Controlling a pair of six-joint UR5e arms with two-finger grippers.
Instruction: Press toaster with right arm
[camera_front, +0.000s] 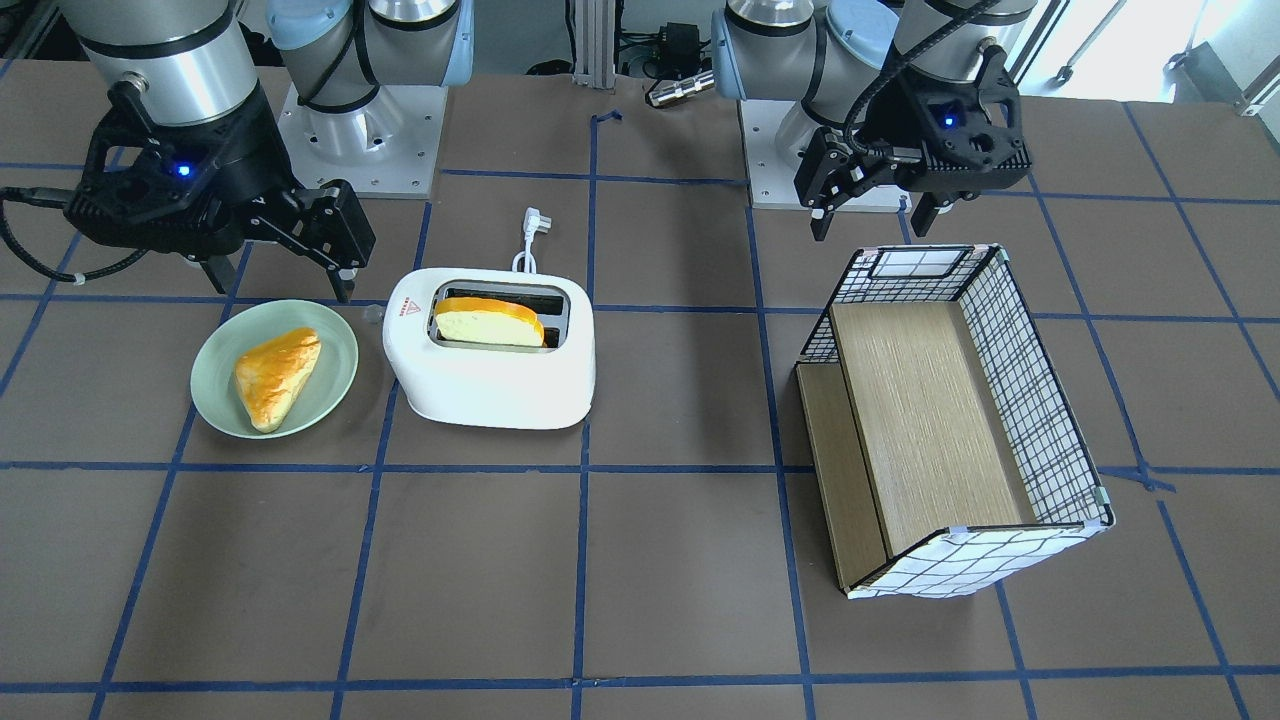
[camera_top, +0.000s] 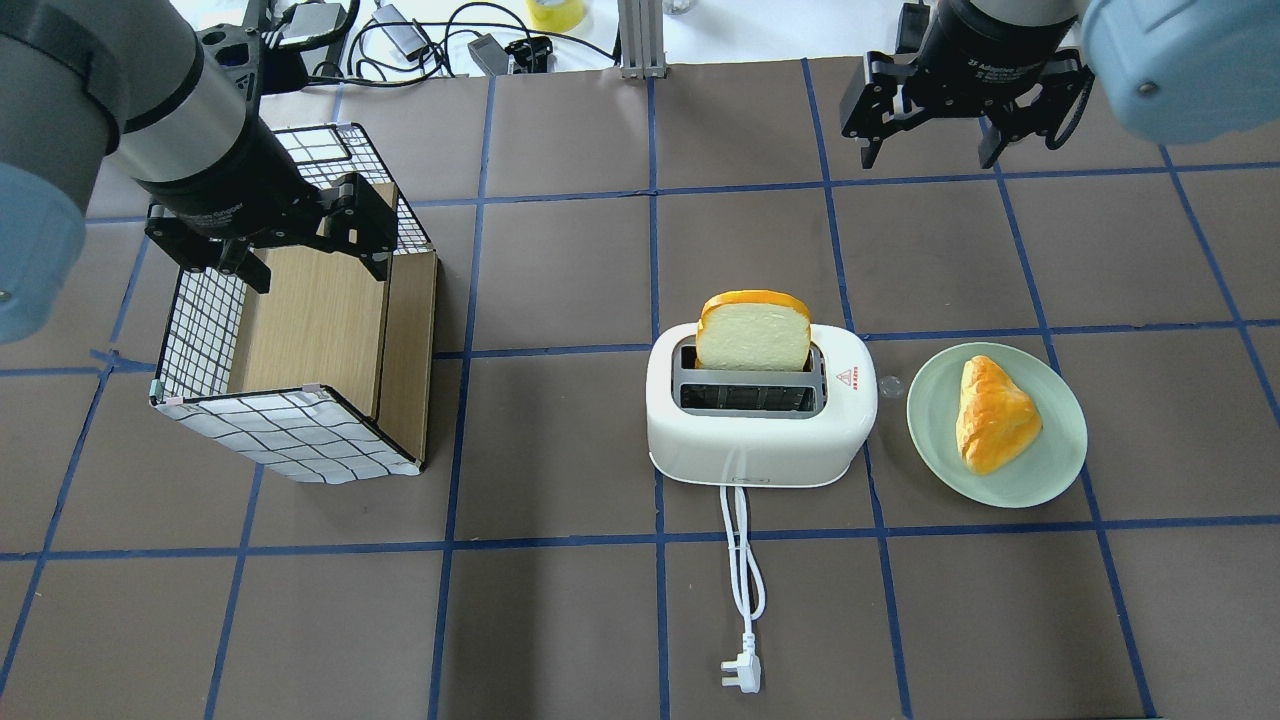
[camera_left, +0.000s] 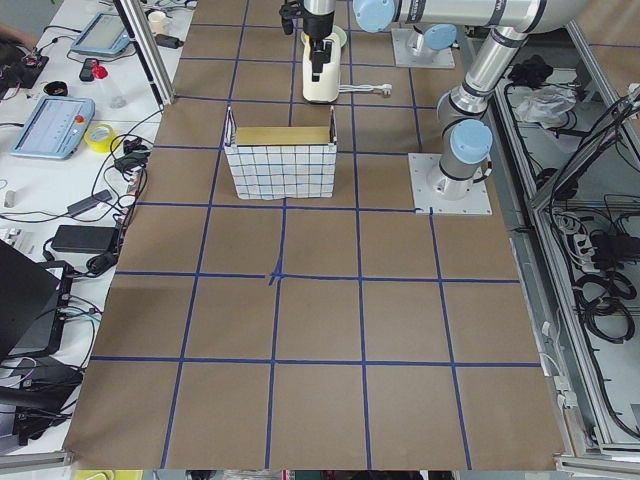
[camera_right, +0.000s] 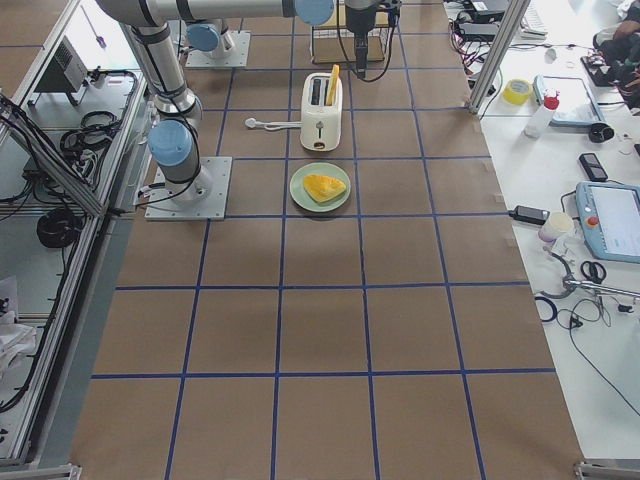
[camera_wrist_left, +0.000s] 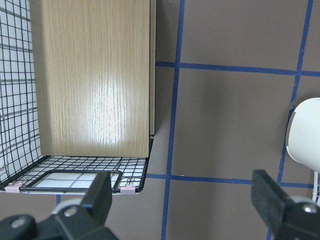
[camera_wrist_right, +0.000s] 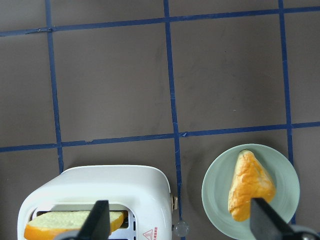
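Note:
The white toaster (camera_front: 490, 385) stands mid-table, with a bread slice (camera_front: 490, 320) upright in one slot. It also shows in the overhead view (camera_top: 760, 440) and the right wrist view (camera_wrist_right: 100, 190). Its side lever (camera_wrist_right: 175, 201) faces the plate. My right gripper (camera_top: 930, 150) is open and empty. It hangs above the table beyond the toaster and plate, apart from both, and also shows in the front view (camera_front: 280, 280). My left gripper (camera_top: 310, 255) is open and empty over the checked wire basket (camera_top: 290, 330).
A green plate (camera_top: 930, 420) with a golden triangular pastry (camera_top: 995, 415) sits beside the toaster's lever end. The toaster's white cord and plug (camera_top: 742, 672) trail toward the robot's side. The basket (camera_front: 950, 420) lies tipped on its side. Cables and devices lie past the table's far edge.

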